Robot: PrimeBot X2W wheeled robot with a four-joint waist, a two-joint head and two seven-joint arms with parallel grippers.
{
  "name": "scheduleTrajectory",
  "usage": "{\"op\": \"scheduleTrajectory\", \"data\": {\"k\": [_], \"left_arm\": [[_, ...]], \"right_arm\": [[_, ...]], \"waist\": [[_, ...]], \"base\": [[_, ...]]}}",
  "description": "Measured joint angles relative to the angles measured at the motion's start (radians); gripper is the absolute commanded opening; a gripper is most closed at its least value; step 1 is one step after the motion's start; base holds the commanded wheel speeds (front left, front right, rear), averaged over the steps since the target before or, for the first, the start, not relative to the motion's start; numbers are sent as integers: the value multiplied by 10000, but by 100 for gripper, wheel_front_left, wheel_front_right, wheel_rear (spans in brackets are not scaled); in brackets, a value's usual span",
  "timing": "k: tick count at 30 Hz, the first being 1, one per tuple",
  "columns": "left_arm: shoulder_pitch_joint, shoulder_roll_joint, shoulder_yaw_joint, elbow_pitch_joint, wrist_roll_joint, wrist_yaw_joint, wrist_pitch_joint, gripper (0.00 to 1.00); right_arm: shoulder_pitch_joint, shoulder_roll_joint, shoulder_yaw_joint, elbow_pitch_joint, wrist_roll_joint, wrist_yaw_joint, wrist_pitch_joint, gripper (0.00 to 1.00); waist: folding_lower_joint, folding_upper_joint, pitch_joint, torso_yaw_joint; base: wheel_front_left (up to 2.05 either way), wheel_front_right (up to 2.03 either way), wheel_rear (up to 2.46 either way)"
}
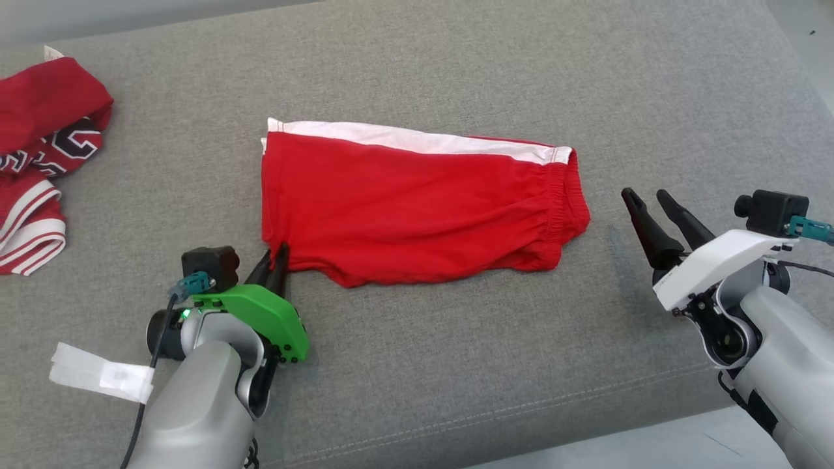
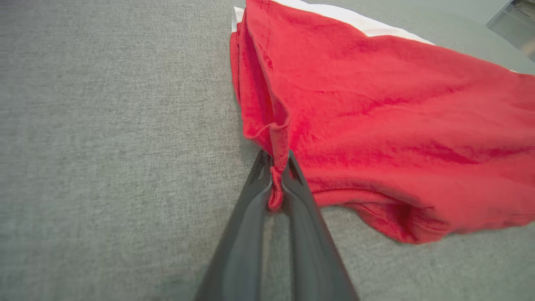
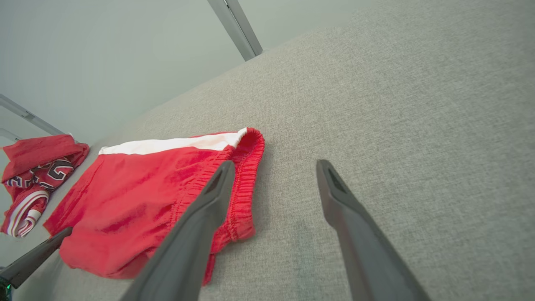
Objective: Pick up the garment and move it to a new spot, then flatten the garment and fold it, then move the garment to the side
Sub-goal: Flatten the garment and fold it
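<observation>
The garment (image 1: 417, 202) is a pair of red shorts with a white side stripe, lying folded in the middle of the grey cushion, elastic waistband to the right. My left gripper (image 1: 280, 251) is shut on the garment's near left corner; in the left wrist view a pinch of red hem (image 2: 276, 184) sits between the two dark fingers of the left gripper (image 2: 276, 161). My right gripper (image 1: 648, 193) hovers open just right of the waistband, empty. In the right wrist view the right gripper (image 3: 273, 165) spreads above bare cushion beside the garment (image 3: 146, 196).
A second red garment (image 1: 39, 156) with black-and-white lettering and white stripes lies bunched at the far left of the grey cushion (image 1: 456, 365). The cushion's front edge (image 1: 586, 440) runs along the lower right, with pale floor beyond it.
</observation>
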Motion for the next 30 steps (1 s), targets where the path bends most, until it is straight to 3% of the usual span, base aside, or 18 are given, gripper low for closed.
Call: {"op": "scheduleTrajectory", "data": {"k": [8,11,23,24,25,26,27,30], "left_arm": [[836,19,-569,-1254,-673,334,-77,0],[1303,25,-746,-1774,-915,681,-79,0],[2177,79,-1202,-2558,-1091,1392,-88,0],[2232,81,-1227,-2621,-1091,1459,-88,7],[2276,82,-1254,-2671,-1091,1482,-88,46],[2317,86,-1277,-2721,-1087,1496,-88,93],[2358,88,-1283,-2784,-1085,1507,-88,100],[2397,88,-1212,-2980,-976,1588,-88,100]], "right_arm": [[159,-56,33,-10,19,0,0,100],[169,-54,140,-46,19,0,4,100],[194,-50,345,-6,12,0,113,100],[194,-50,374,19,4,0,186,100],[195,-48,405,44,2,0,230,100],[199,-44,424,63,2,0,291,100],[199,-48,443,82,2,0,355,100],[199,-63,493,199,4,0,514,100]], "waist": [[0,0,-348,486],[0,0,-492,643],[0,0,-675,647],[0,0,-694,627],[0,0,-716,609],[0,0,-741,595],[0,0,-758,585],[0,0,-808,614]], "base": [[0,0,0],[0,0,0],[0,0,0],[0,0,0],[0,0,0],[0,0,0],[0,0,0],[0,0,0]]}}
